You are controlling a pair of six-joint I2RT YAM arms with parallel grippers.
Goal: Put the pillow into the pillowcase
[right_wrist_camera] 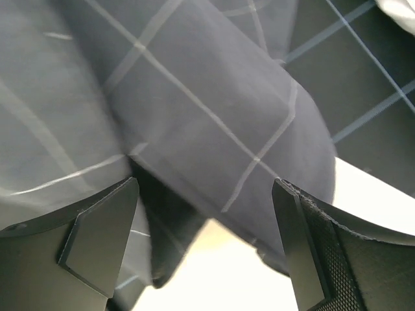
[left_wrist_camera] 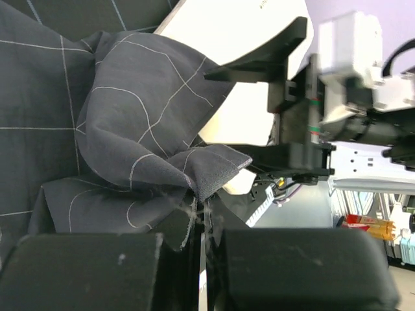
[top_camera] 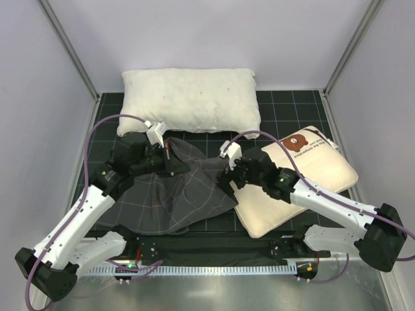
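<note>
The cream pillow [top_camera: 305, 178] with a bear-face print lies at the right, its left end against the pillowcase. The dark grey grid pillowcase [top_camera: 165, 191] lies bunched in the middle. My left gripper [top_camera: 174, 155] is shut on the pillowcase's far edge and holds it up; in the left wrist view the fabric [left_wrist_camera: 149, 136] is pinched between the fingers [left_wrist_camera: 84, 272]. My right gripper [top_camera: 227, 173] is open at the pillowcase's right edge. In the right wrist view its fingers [right_wrist_camera: 97, 233] straddle the grey fabric [right_wrist_camera: 194, 116] over the cream pillow [right_wrist_camera: 220, 272].
A larger plain white lumpy pillow [top_camera: 189, 98] lies at the back of the dark gridded mat [top_camera: 285, 107]. Grey walls with metal posts close in left and right. A white slotted strip [top_camera: 214, 267] runs along the near edge.
</note>
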